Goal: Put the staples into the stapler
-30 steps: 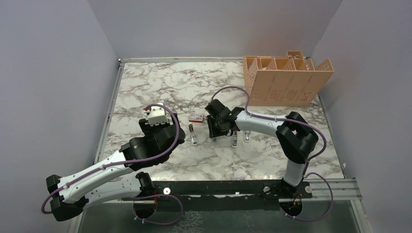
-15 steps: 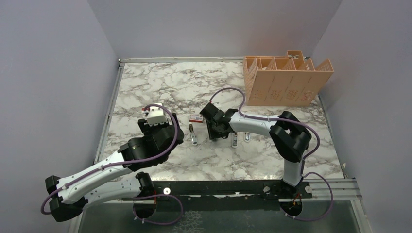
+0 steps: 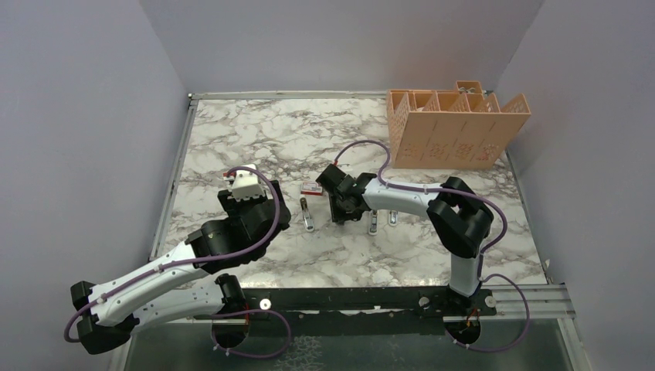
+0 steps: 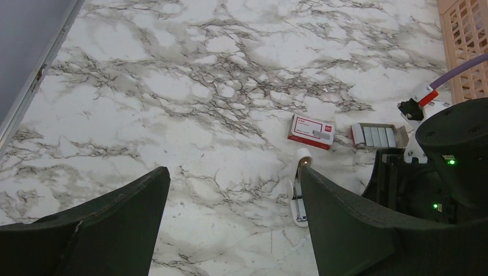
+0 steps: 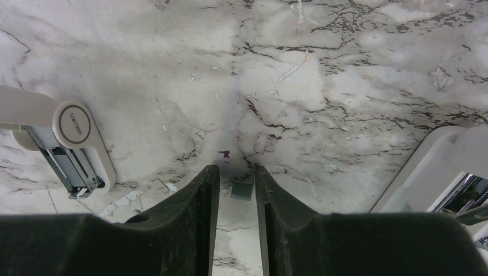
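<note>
A short silvery-grey strip of staples [image 5: 242, 190] lies flat on the marble between my right gripper's [image 5: 237, 169] fingertips. It sits against the right finger, with a slit left at the other finger. The jaws are narrow but open. A white stapler [image 5: 69, 150] with its metal channel exposed lies to the left of those fingers, and it shows in the top view as the stapler [image 3: 307, 216]. In the left wrist view, the grey tray of staples [image 4: 377, 136] sits beside the red-and-white box [image 4: 311, 130]. My left gripper [image 4: 233, 172] hangs wide open above bare marble, holding nothing.
More white stapler parts [image 3: 373, 224] lie just right of the right gripper, one showing as a stapler part [image 5: 443, 167] in the right wrist view. An orange perforated organiser [image 3: 456, 127] stands at the back right. Grey walls enclose the marble table [image 3: 263, 139].
My right gripper has turned slightly and its jaws have narrowed around the strip. The left arm has not moved and stays open.
</note>
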Robot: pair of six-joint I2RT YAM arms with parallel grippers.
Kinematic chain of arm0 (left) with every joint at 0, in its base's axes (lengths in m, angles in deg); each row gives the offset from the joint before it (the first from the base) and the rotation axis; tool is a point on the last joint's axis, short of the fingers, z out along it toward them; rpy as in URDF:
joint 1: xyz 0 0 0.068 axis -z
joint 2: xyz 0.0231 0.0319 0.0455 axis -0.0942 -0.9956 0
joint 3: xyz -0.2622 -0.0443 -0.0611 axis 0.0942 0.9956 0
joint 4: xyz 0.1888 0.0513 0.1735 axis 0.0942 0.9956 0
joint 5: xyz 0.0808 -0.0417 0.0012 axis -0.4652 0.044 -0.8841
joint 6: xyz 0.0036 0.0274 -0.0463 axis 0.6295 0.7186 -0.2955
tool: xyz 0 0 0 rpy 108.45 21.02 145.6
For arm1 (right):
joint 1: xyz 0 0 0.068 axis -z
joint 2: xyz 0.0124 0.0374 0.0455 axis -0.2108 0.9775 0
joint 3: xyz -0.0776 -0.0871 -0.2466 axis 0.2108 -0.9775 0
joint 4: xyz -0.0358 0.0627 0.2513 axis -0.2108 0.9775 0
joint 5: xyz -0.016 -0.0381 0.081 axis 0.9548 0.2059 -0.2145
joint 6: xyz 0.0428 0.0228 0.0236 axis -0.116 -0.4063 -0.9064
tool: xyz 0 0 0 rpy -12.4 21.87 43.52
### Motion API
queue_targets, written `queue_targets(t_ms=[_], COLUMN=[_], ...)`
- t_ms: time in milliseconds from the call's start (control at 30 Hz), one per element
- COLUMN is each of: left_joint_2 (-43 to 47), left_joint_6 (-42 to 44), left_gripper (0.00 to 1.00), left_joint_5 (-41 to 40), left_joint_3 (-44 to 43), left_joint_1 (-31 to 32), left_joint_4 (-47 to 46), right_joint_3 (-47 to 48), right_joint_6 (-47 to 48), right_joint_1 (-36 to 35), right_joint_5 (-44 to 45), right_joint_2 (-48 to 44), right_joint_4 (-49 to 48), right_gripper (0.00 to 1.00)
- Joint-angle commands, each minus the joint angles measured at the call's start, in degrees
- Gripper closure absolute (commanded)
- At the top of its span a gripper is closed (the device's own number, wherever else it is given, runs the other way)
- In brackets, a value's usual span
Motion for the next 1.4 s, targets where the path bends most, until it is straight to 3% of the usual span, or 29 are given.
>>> queue_targets(t_ms=[0, 300, 833, 1367], left_joint_2=[0.9, 0.6, 0.5, -1.1], left_joint_6=[-0.1, -0.1, -0.1, 0.0], left_gripper=[0.16, 0.16, 0.16, 0.16], left_joint_5=[0.0, 0.1, 0.0, 0.0], left_joint_3=[0.5, 0.5, 0.7, 0.6], left_joint_1=[0.4, 0.4, 0.4, 0.4], left_joint_4=[-0.3, -0.4, -0.6, -0.6], right_joint_3=[1.1, 0.1, 1.0, -5.5], right_joint_6=[-2.5, -4.0, -4.4, -4.4], right_joint_1=[-0.8, -1.3, -1.3, 1.8], right_joint_5=[2.9, 2.6, 4.3, 15.5], right_joint_2=[1.1, 0.3, 1.0, -15.7], right_joint_4=[3.8, 3.4, 3.4, 6.0], right_gripper=[0.65, 0.62, 0.78, 0.78])
